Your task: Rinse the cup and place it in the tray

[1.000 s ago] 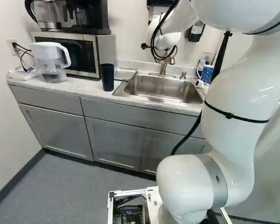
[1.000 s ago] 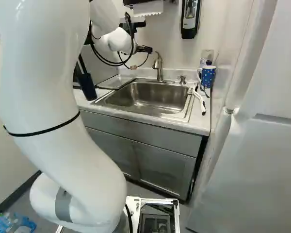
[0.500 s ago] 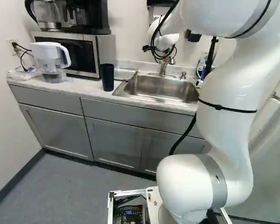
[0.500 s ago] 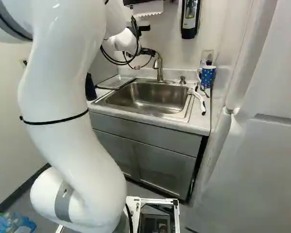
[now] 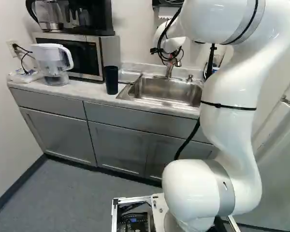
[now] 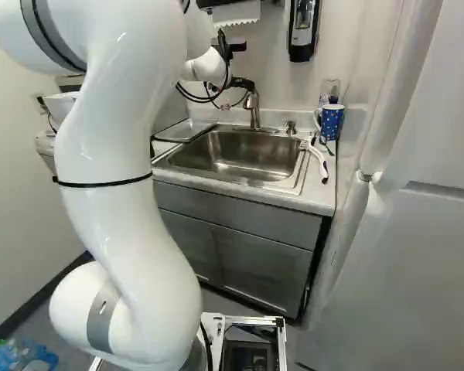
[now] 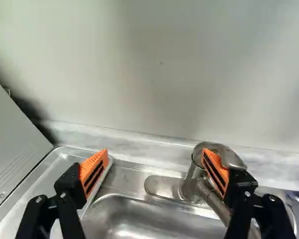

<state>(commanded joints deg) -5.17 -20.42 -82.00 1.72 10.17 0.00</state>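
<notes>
Dark blue and upright, the tumbler stands on the counter in my left base view, beside the metal tray and well apart from my gripper; my arm hides it in the right base view. I also have a blue dotted mug upright at the counter's far corner, on the other side of the sink, and I cannot tell which of the two the task means. The tray lies flat between the tumbler and the sink. My arm reaches over to the back of the sink, with its end close to the faucet. In the wrist view my gripper has its jaws spread wide with no cup between them; one orange pad shows over the tray's near side, and the other overlaps the faucet's head, though I can't say whether it touches. Further out, I see a soap pump behind the sink and a white-handled brush lying on the counter on the mug's side. Past the tumbler, a clear water pitcher with a white top stands in front of the microwave, and a coffee maker sits on top of it.
</notes>
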